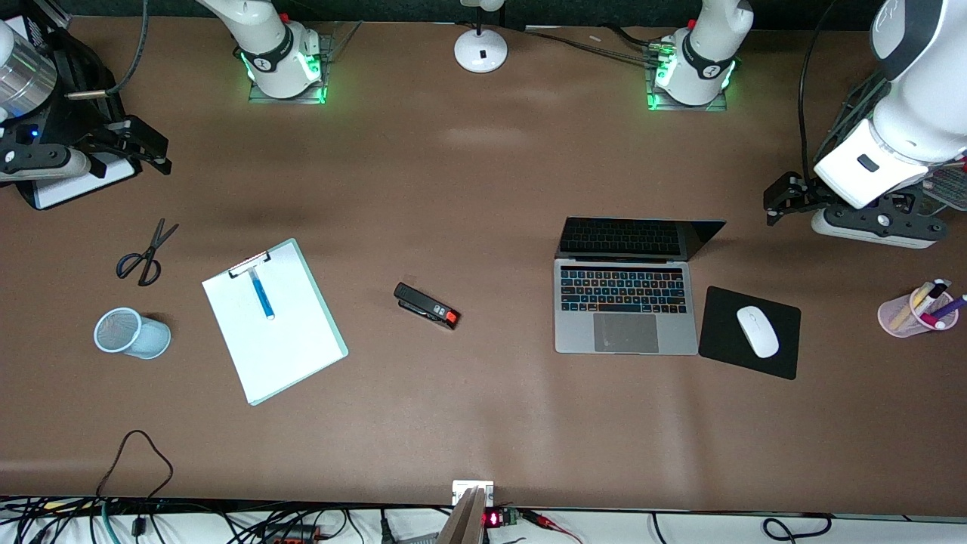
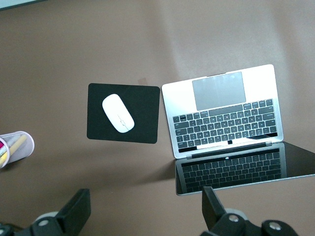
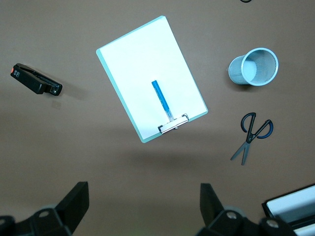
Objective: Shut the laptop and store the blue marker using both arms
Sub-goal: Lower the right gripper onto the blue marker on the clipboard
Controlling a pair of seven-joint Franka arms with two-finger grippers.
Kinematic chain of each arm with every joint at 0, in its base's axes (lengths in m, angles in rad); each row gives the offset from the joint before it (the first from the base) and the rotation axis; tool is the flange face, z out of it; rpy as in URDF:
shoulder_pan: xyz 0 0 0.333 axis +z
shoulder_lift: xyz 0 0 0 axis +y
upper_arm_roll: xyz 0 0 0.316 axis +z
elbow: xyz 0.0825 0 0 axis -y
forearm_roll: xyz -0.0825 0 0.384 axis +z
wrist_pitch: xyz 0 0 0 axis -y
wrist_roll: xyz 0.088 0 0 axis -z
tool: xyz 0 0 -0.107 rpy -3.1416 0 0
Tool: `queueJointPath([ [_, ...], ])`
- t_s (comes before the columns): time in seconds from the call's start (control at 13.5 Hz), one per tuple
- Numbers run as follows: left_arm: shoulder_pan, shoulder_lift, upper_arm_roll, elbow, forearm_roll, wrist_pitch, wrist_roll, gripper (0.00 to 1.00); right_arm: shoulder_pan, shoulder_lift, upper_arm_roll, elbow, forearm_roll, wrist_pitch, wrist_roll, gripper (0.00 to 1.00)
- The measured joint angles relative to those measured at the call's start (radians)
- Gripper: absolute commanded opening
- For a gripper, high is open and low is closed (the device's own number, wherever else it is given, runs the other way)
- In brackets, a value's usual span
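Observation:
The silver-grey laptop (image 1: 625,316) lies open on the table, its dark screen tilted up toward the arms' bases; it also shows in the left wrist view (image 2: 224,118). The blue marker (image 1: 261,295) lies on a white clipboard (image 1: 279,347), and shows in the right wrist view (image 3: 161,101). My left gripper (image 1: 782,198) is open and empty, up over bare table at the left arm's end, beside the laptop; its wrist view shows it (image 2: 145,211). My right gripper (image 1: 147,143) is open and empty, up at the right arm's end; its wrist view shows it (image 3: 145,206).
A black mousepad (image 1: 725,347) with a white mouse (image 1: 758,331) lies beside the laptop. A pink cup (image 1: 899,317) of markers stands at the left arm's end. A stapler (image 1: 427,306), scissors (image 1: 147,253) and a mesh cup (image 1: 132,332) lie around the clipboard.

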Motion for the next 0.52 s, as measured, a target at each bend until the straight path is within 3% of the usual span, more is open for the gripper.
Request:
queueJointPath([
  [0.52,0.000,0.001,-0.003,0.000,-0.009,-0.001,0.000,1.00,0.000,0.027,0.001,-0.006,0.000,0.017,-0.003,1.00],
])
